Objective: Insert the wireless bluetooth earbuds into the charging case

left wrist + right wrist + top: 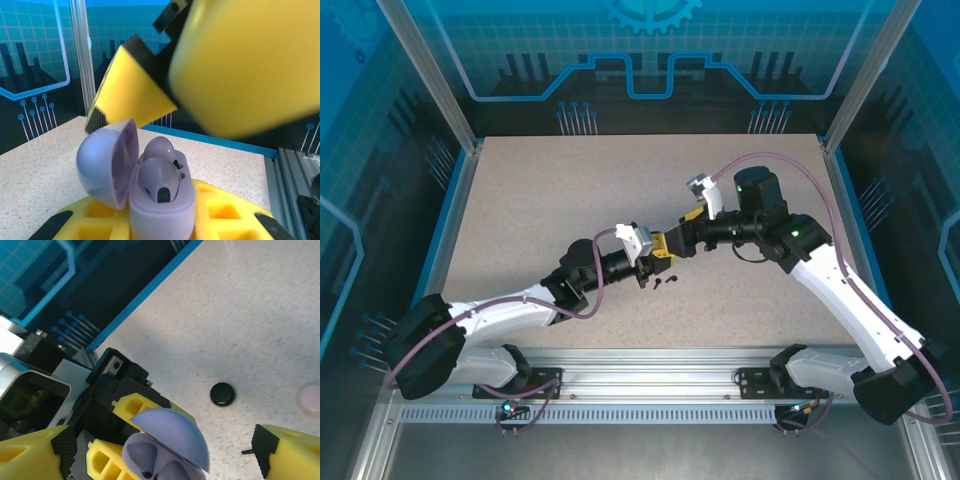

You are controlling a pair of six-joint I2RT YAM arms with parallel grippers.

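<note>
From the top camera, the left hand (658,255) and right hand (682,238) meet tip to tip over the middle of the tabletop (520,200), with two tiny black ear tips (665,282) lying just beside them. The left wrist camera shows the left hand clamped on an open lavender charging case (162,210), its lid (107,162) tilted back and two lavender earbuds (159,172) seated inside. In the right wrist view, the right hand's fingers (287,450) stand wide apart on either side of the case
</note>
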